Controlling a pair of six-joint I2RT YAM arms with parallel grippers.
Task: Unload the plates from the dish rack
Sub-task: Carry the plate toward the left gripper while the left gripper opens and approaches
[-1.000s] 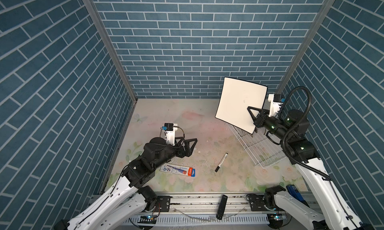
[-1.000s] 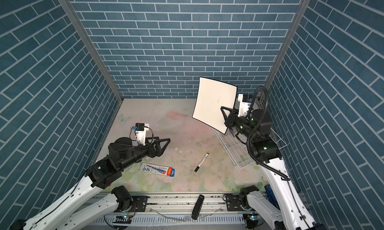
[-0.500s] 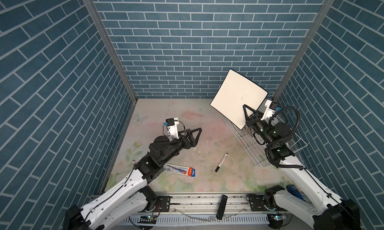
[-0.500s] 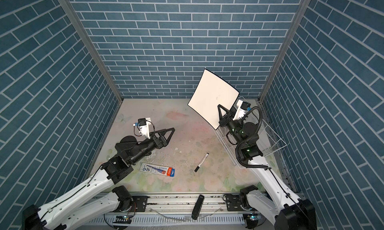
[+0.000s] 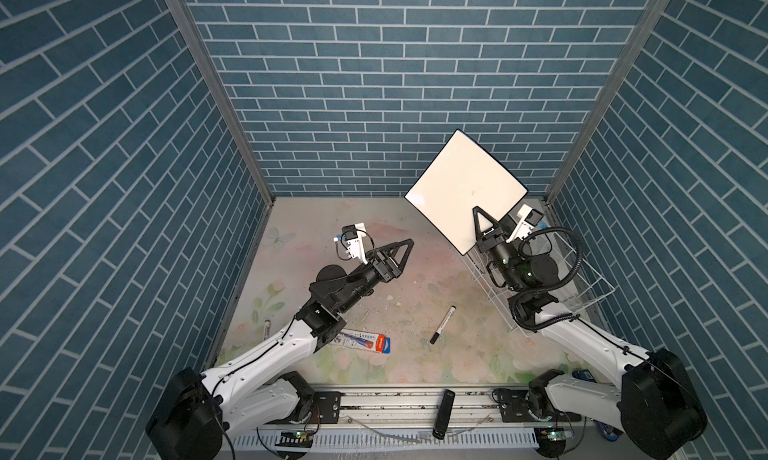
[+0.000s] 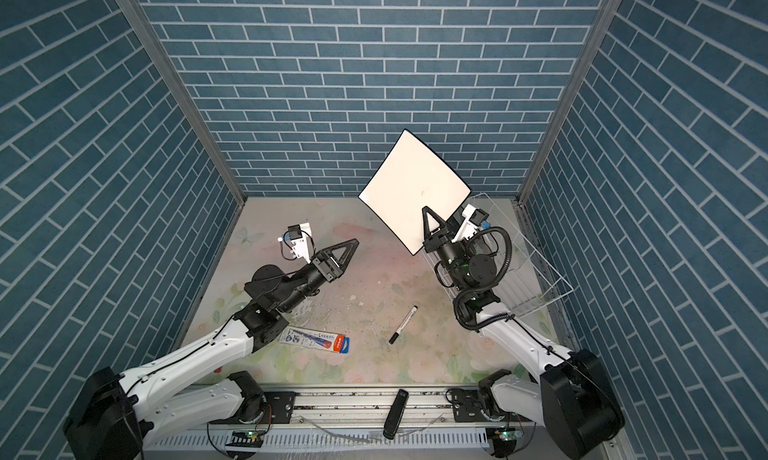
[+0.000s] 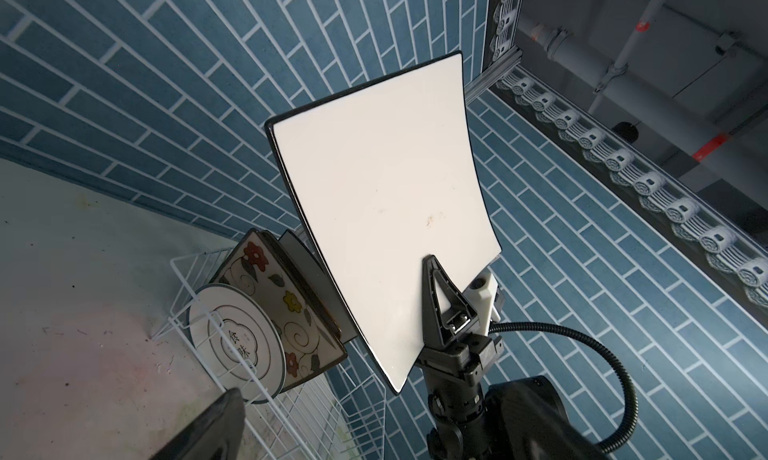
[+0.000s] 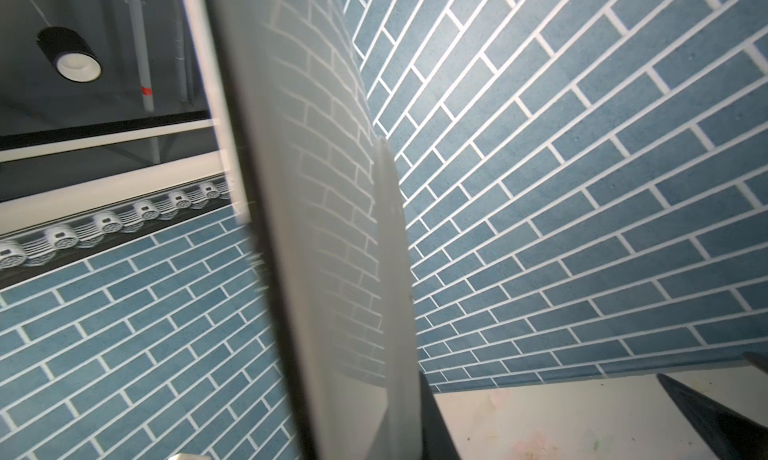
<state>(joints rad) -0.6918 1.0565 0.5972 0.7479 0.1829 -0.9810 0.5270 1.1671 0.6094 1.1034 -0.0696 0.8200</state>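
**Bimanual rig: outward appearance of both arms**

Left arm (image 5: 266,354) and right arm (image 5: 582,341): white moulded link shells dotted with small dark screws, set between black cylindrical joint housings. Shoulder housings (image 5: 185,420) are large, black and rounded.

Left gripper (image 5: 401,250) and right gripper (image 5: 480,218): black, with triangular open-frame fingers.

Left wrist camera (image 5: 353,237): small black block on a white printed bracket, with thin looped leads. Right wrist camera (image 5: 527,217): the same.

A thin black cable runs along the left white link. A thick black corrugated conduit (image 5: 575,250) loops beside the right wrist. Green indicator lamp (image 5: 528,275) is lit on a right joint.
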